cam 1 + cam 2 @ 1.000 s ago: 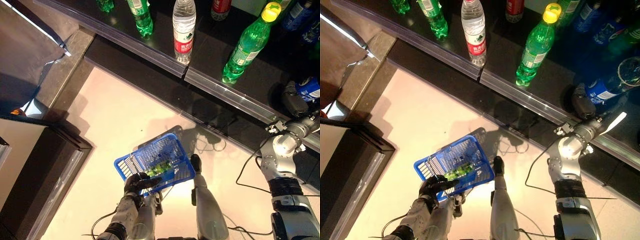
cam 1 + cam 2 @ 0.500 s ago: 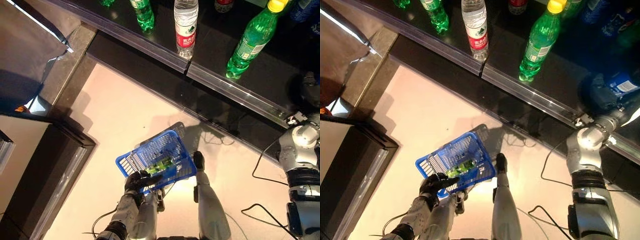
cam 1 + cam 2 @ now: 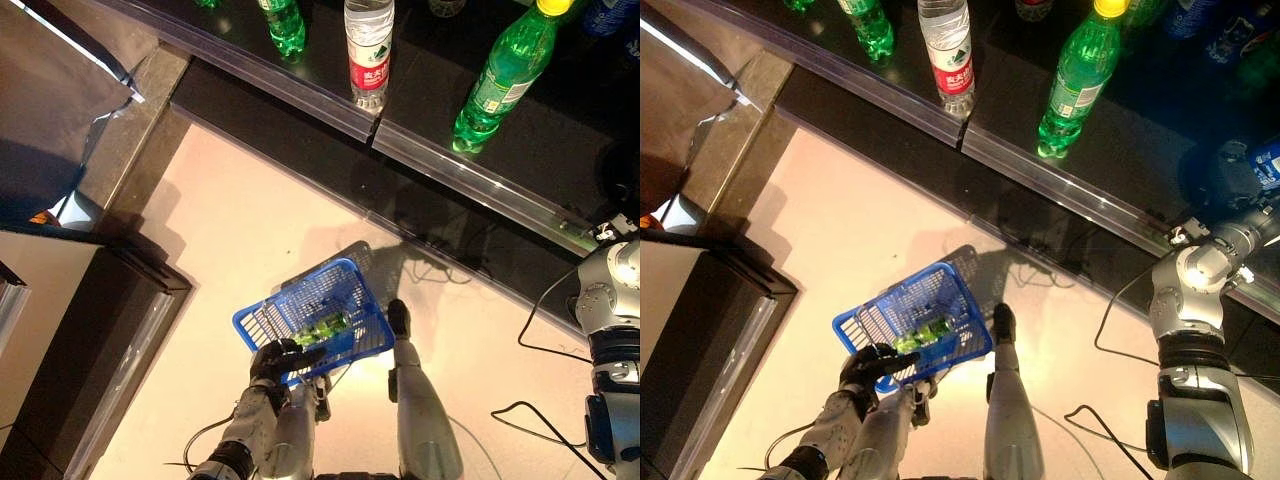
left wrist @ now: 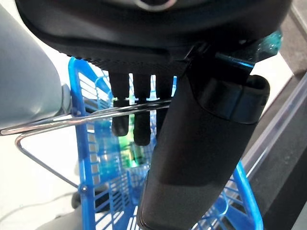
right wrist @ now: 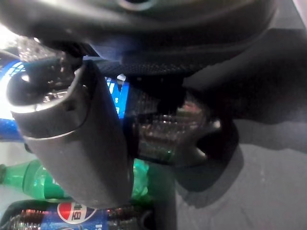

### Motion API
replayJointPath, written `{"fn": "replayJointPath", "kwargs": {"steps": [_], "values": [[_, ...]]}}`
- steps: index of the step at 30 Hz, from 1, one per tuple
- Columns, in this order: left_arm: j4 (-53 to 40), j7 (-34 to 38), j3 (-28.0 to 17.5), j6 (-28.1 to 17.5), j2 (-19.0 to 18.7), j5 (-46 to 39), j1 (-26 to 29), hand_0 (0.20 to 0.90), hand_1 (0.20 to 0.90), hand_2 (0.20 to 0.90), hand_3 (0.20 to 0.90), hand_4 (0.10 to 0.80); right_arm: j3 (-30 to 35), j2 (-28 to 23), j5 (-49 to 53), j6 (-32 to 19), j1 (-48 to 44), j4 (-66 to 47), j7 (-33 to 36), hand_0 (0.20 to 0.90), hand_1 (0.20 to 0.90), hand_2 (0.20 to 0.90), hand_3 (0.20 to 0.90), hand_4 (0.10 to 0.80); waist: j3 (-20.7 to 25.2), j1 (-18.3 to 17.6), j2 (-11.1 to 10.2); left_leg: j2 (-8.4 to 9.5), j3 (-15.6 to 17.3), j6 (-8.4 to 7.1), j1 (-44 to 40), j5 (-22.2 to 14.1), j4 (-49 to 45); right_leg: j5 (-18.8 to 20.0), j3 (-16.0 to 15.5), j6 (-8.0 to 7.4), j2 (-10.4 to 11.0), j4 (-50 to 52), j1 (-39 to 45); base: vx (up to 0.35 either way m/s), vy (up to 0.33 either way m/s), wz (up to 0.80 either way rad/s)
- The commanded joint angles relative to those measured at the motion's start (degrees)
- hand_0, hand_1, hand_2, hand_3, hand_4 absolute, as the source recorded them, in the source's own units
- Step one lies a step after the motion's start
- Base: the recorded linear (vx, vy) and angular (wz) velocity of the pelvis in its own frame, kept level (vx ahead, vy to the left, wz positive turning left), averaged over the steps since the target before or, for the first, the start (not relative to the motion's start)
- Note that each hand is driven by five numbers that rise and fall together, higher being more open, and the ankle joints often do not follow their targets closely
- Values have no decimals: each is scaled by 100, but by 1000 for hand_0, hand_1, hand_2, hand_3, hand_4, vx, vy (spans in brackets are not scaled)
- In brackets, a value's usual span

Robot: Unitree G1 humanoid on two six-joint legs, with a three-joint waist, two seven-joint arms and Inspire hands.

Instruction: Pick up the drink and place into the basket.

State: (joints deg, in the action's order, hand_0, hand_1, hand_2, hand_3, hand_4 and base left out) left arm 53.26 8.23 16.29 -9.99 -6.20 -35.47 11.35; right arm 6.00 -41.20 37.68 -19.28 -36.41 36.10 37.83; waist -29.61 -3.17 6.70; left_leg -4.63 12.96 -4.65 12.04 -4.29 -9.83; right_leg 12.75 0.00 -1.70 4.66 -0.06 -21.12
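Left eye view, blue basket hanging from left hand curled round its wire handle, green drink lying inside, right hand on shelf, fingers wrapped round a blue-labelled bottle.

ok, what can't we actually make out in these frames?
- Right hand: cut off by the edge in the left eye view, dim but visible in shelf shadow in the right eye view. In its wrist view its bulk hides the grasp on the blue-labelled bottle.
- Basket contents: something green shows through the mesh, too small to identify.
- Left hand: its bulk hides the basket's middle.
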Motion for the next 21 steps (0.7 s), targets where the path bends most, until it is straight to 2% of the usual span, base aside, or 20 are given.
{"fn": "replayJointPath", "kwargs": {"steps": [1,10,21], "values": [[186,136,157,-82,-829,-33,-844,300,300,300,200,100,237,-806,-34,-396,-413,-277,-118,300,300,300,200,100,297,10,-45,-22,-541,-52,800,1001,-344,-1282,-625,306,-39,1205,62,0,0,0],[194,139,162,-108,-797,-52,-846,300,300,300,200,100,303,-697,-14,-390,-253,-349,-214,300,300,300,200,100,409,3,-72,14,-528,-36,641,932,-254,-1272,-654,294,12,1141,191,-9,19,0],[207,81,56,-118,-785,91,-943,300,300,300,200,100,322,-320,-145,-133,395,-758,-597,300,300,300,200,100,820,-1,-293,74,-437,53,122,695,113,-1196,-711,196,134,845,671,8,40,5]]}}
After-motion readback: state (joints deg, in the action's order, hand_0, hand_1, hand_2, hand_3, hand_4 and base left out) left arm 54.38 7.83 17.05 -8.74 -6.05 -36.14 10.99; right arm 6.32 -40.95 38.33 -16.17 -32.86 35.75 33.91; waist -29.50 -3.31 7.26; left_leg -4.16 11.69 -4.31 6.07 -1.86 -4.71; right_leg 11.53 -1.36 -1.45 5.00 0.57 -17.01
